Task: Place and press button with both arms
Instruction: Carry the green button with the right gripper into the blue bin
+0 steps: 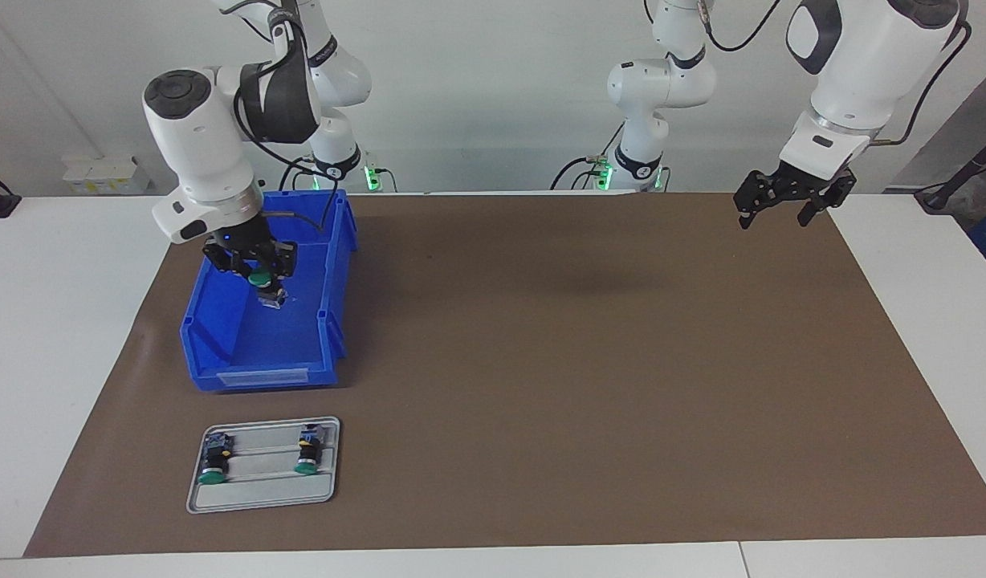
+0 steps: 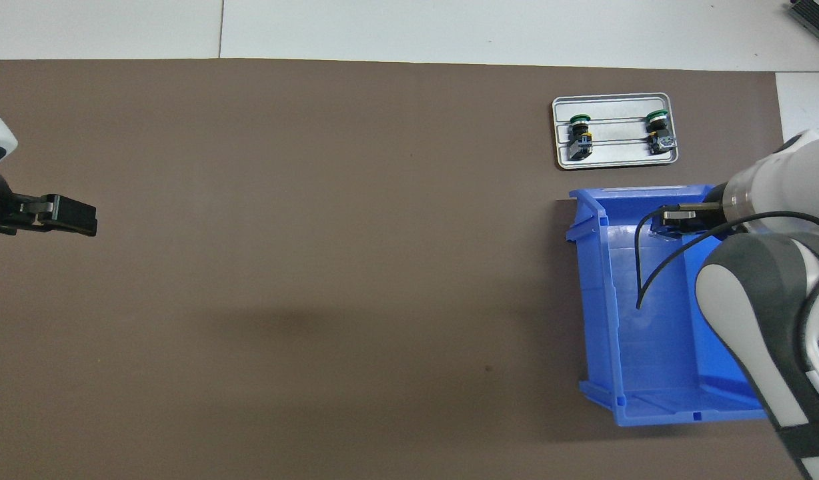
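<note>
I have the right pincer [image 1: 262, 273] up above the blue bin [image 1: 220, 353] at the right arm's end of the table [image 1: 59, 321], its fingers closed on a button [image 1: 266, 287]: green cap up between the fingers, body and terminal end hanging below, clear of the bin floor as far as I can judge (from overhead the arm hides the button). Farther from the robots than the bin, a grey tray [image 1: 260, 494] holds two more buttons [image 1: 214, 461] [image 1: 308, 453], lying on their sides, well apart. My left pincer [image 1: 782, 205] waits in the air over the brown mat [image 1: 581, 361] at the left arm's end, fingers spread and holding nothing
</note>
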You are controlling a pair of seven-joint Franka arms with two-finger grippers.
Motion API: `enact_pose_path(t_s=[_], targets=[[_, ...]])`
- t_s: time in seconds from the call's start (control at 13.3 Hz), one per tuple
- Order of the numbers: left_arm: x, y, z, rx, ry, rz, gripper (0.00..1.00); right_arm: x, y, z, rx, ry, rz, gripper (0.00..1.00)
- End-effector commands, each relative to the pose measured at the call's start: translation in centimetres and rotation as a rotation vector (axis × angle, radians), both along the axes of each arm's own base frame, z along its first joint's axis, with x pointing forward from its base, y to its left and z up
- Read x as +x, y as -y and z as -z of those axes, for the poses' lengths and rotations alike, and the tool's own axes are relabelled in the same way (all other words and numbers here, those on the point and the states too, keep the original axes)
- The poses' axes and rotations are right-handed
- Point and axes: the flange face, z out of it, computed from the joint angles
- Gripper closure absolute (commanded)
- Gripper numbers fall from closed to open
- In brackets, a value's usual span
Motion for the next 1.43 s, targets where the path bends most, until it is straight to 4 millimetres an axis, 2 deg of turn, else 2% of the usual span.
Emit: enact_pose_path(t_s=[0.0, 0.15, 0.45, 0.53, 1.13, 1.35], targets=[[-0.8, -0.2, -0.1, 0.002, 0.006, -0.011, 0.0, 2.1, 1.1, 3.5, 0.009, 0.024, -0.063, 1.0], [-0.8, -0.2, -0.1, 0.002, 0.006, -0.011, 0.0, 3.4, 1.3, 5.7, 0.01, 0.036, -0.09, 1.0], [-0.8, -0.2, -0.1, 0.002, 0.006, -0.011, 0.0, 4.5, 1.6, 9.8, 0.01, 0.007, -0.177, 1.0], [-0.8, -0.1, -0.1, 0.002, 0.006, -0.01, 0.0, 4.7, 2.4, 10.7, 0.011, 0.0, -0.186, 1.0], [-0.8, -0.1, -0.1, 0.002, 0.006, -0.01, 0.0, 3.6, 3.7, 13.8, 0.021, -0.049, -0.178, 1.0], [-0.8, -0.1, -0.1, 0.002, 0.006, -0.01, 0.0, 3.6, 3.4, 13.9, 0.052, -0.034, -0.157, 1.0]])
